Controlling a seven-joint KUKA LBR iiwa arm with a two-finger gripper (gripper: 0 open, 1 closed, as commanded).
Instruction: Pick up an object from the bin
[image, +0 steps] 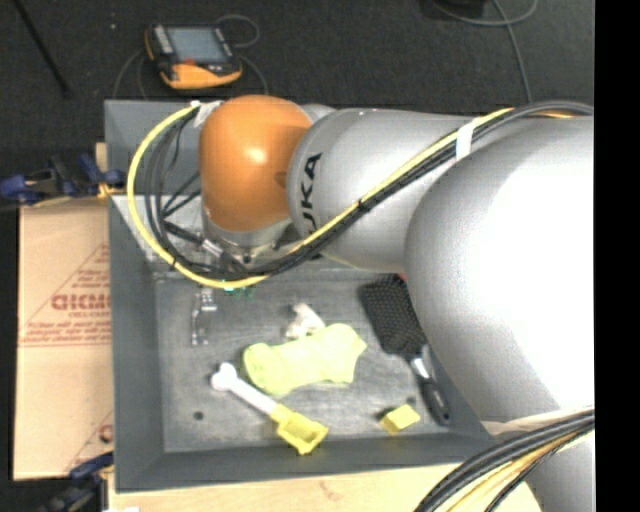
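The pincer (205, 318), of which it cannot be told whether it is released or clenched, is held over bare floor by the back left corner of the grey bin (135, 380), a pale yellow cloth (305, 362) at the middle and a white-handled yellow-headed tool (255, 398) toward the front edge being found nearest.

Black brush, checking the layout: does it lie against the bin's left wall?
No, the black brush lies at the right side of the bin.

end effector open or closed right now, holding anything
End effector: cannot be told whether open or closed. It is over the left part of the bin floor, up-left of the pale yellow cloth.
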